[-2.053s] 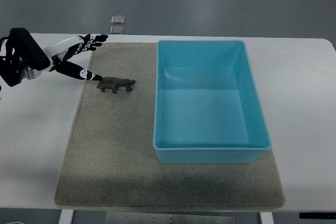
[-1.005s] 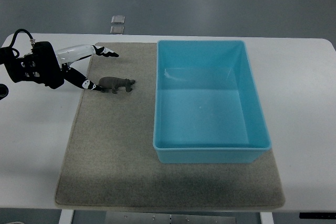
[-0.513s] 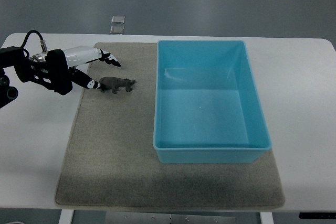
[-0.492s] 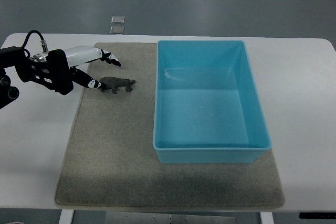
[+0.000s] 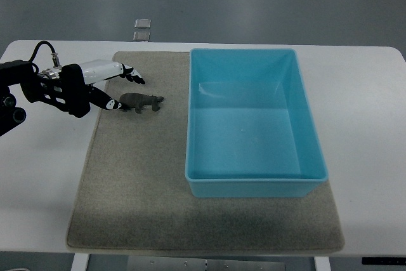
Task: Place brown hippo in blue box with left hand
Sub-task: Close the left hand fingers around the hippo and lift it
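A small brown hippo (image 5: 141, 101) stands on the grey mat (image 5: 139, 176), left of the blue box (image 5: 254, 125). The blue box is open-topped and empty. My left hand (image 5: 124, 88) reaches in from the left edge. Its fingers are spread, one fingertip (image 5: 115, 104) close to the hippo's rear end and the upper fingers (image 5: 131, 75) above it. The hand holds nothing. The right arm is out of view.
The mat lies on a white table (image 5: 44, 176). Two small grey squares (image 5: 142, 28) sit on the floor beyond the table's far edge. A black cable loops over my left wrist (image 5: 39, 49).
My left hand has turned and shifted slightly right, its upper fingers lowered toward the hippo. The hippo has not moved.
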`<move>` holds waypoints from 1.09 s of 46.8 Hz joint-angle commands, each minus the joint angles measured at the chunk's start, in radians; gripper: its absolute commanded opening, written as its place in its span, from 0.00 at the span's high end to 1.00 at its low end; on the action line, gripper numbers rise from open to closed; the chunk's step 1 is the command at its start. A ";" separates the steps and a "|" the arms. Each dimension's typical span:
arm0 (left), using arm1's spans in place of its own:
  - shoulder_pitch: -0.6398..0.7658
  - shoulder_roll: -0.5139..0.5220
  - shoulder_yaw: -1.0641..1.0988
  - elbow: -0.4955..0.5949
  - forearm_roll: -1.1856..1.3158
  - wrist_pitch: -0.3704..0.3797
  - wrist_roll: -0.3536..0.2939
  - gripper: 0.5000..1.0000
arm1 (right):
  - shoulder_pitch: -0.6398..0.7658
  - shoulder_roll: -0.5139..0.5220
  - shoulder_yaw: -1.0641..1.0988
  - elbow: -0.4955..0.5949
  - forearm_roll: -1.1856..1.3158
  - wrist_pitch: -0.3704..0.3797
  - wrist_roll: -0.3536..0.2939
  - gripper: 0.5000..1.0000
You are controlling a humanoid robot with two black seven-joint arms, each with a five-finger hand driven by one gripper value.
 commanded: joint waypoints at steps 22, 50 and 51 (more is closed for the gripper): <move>0.001 -0.028 0.005 0.051 0.013 0.002 -0.019 0.55 | 0.000 0.000 0.000 0.000 -0.001 0.000 0.000 0.13; -0.001 -0.038 0.025 0.058 0.021 0.015 -0.020 0.70 | 0.000 0.000 0.000 0.000 -0.001 0.000 0.000 0.13; -0.001 -0.038 0.025 0.058 0.021 0.017 -0.020 0.70 | 0.000 0.000 0.000 0.000 0.001 0.000 0.000 0.13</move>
